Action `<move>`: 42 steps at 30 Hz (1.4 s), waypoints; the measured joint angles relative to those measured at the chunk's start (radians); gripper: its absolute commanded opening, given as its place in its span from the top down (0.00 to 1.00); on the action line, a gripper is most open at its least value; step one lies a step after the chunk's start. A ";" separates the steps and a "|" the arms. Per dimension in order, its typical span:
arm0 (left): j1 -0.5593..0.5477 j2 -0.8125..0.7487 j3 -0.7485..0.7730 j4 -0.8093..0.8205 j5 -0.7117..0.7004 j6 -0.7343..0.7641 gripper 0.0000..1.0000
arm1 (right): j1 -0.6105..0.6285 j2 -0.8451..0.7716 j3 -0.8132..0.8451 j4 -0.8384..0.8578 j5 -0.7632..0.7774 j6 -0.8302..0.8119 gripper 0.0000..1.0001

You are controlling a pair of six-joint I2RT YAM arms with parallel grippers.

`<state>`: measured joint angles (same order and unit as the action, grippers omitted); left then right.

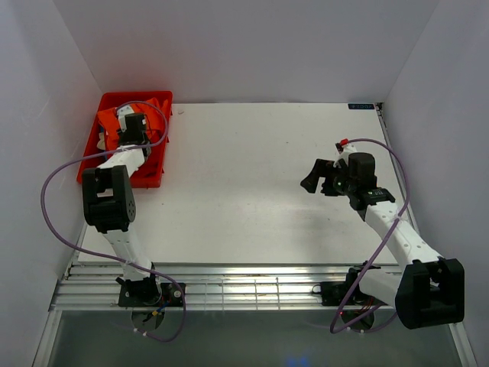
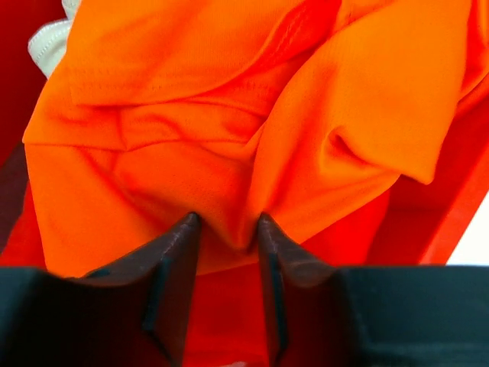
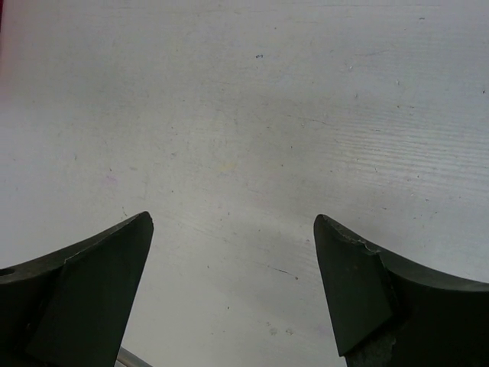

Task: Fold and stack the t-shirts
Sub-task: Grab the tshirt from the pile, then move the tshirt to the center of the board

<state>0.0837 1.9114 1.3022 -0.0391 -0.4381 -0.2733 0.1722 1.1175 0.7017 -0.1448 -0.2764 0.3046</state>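
Observation:
The bright orange t-shirt (image 1: 157,108) lies crumpled in the red plastic tray (image 1: 145,182) at the table's far left. My left gripper (image 1: 132,121) reaches down into the tray. In the left wrist view its jaws (image 2: 225,223) stand close together with a fold of the orange t-shirt (image 2: 229,115) pinched between the tips. Deeper red shows under the orange cloth (image 2: 344,241); I cannot tell whether it is the red t-shirt or the tray. My right gripper (image 1: 319,182) is open and empty above the bare table at the right, its fingers (image 3: 99,283) wide apart.
The tray's walls (image 2: 451,222) surround the cloth. A small white piece (image 2: 47,42) lies in the tray beside the orange cloth. White walls enclose the table (image 1: 252,191) on three sides. A metal rail runs along the near edge (image 1: 252,287).

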 measured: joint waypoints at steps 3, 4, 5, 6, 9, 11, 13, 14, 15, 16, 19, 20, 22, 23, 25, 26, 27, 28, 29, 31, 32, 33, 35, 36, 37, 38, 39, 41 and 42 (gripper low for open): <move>0.002 0.000 0.007 0.011 -0.001 0.009 0.80 | 0.002 -0.005 -0.004 0.007 -0.004 0.000 0.09; 0.003 0.000 0.009 0.015 -0.002 0.009 0.82 | 0.004 -0.008 -0.008 0.010 -0.007 0.000 0.09; 0.004 -0.001 0.009 0.018 -0.002 0.012 0.83 | 0.006 -0.010 -0.013 0.014 -0.008 0.001 0.09; 0.005 -0.003 0.009 0.017 -0.001 0.013 0.83 | 0.007 -0.011 -0.018 0.015 -0.010 0.001 0.09; 0.005 -0.023 0.008 0.016 0.003 0.010 0.84 | 0.013 -0.012 -0.031 0.018 -0.015 0.002 0.09; 0.003 -0.055 0.006 0.010 0.006 0.008 0.85 | 0.021 -0.012 -0.037 0.020 -0.016 0.003 0.09; -0.008 -0.107 0.006 -0.002 0.010 0.004 0.87 | 0.029 -0.012 -0.039 0.020 -0.018 0.005 0.09; -0.015 -0.140 0.006 -0.011 0.014 0.002 0.87 | 0.034 -0.012 -0.039 0.021 -0.018 0.006 0.09; -0.030 -0.179 0.006 -0.021 0.018 0.000 0.87 | 0.040 -0.013 -0.039 0.021 -0.018 0.006 0.09; -0.051 -0.220 0.006 -0.027 0.023 0.002 0.87 | 0.045 -0.014 -0.039 0.021 -0.018 0.006 0.09; -0.158 -0.363 0.013 -0.045 0.060 0.005 0.87 | 0.064 -0.017 -0.039 0.021 -0.014 0.009 0.09; -0.202 -0.406 0.030 -0.065 0.076 0.006 0.87 | 0.071 -0.019 -0.039 0.021 -0.012 0.010 0.09; -0.293 -0.475 0.080 -0.090 0.122 0.009 0.87 | 0.087 -0.025 -0.039 0.020 -0.008 0.014 0.09; -0.335 -0.503 0.099 -0.098 0.145 0.008 0.87 | 0.095 -0.030 -0.039 0.020 -0.005 0.017 0.09; -0.406 -0.558 0.109 -0.117 0.198 -0.001 0.87 | 0.117 -0.041 -0.039 0.020 0.010 0.026 0.09; -0.439 -0.583 0.100 -0.124 0.219 -0.007 0.87 | 0.129 -0.046 -0.039 0.020 0.015 0.029 0.09; -0.480 -0.609 0.075 -0.122 0.231 -0.016 0.87 | 0.140 -0.051 -0.039 0.019 0.022 0.031 0.09; -0.515 -0.633 0.042 -0.128 0.241 -0.026 0.87 | 0.151 -0.055 -0.039 0.019 0.029 0.033 0.09; -0.556 -0.649 0.005 -0.134 0.249 -0.042 0.87 | 0.163 -0.058 -0.039 0.016 0.038 0.035 0.09; -0.640 -0.660 -0.087 -0.126 0.264 -0.068 0.87 | 0.181 -0.060 -0.038 0.009 0.053 0.037 0.09; -0.683 -0.651 -0.133 -0.123 0.275 -0.081 0.87 | 0.189 -0.061 -0.038 0.003 0.063 0.040 0.09; -0.720 -0.631 -0.174 -0.123 0.288 -0.095 0.87 | 0.195 -0.062 -0.038 -0.005 0.069 0.042 0.09; -0.783 -0.562 -0.238 -0.121 0.315 -0.119 0.89 | 0.205 -0.064 -0.038 -0.023 0.085 0.048 0.09; -0.809 -0.503 -0.261 -0.120 0.322 -0.132 0.89 | 0.210 -0.066 -0.038 -0.030 0.092 0.051 0.09; -0.828 -0.476 -0.268 -0.120 0.326 -0.137 0.89 | 0.213 -0.070 -0.038 -0.037 0.097 0.053 0.09; -0.855 -0.430 -0.275 -0.118 0.326 -0.144 0.89 | 0.217 -0.076 -0.038 -0.044 0.105 0.055 0.08; -0.874 -0.390 -0.276 -0.118 0.326 -0.148 0.89 | 0.218 -0.082 -0.038 -0.048 0.111 0.056 0.08; -0.909 -0.336 -0.273 -0.117 0.321 -0.154 0.89 | 0.222 -0.101 -0.038 -0.064 0.127 0.057 0.06; -0.923 -0.316 -0.264 -0.118 0.317 -0.156 0.89 | 0.222 -0.111 -0.038 -0.072 0.136 0.058 0.05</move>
<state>-0.8394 1.5951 1.0378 -0.1570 -0.1211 -0.4290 0.3946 1.0061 0.6636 -0.2169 -0.1402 0.3626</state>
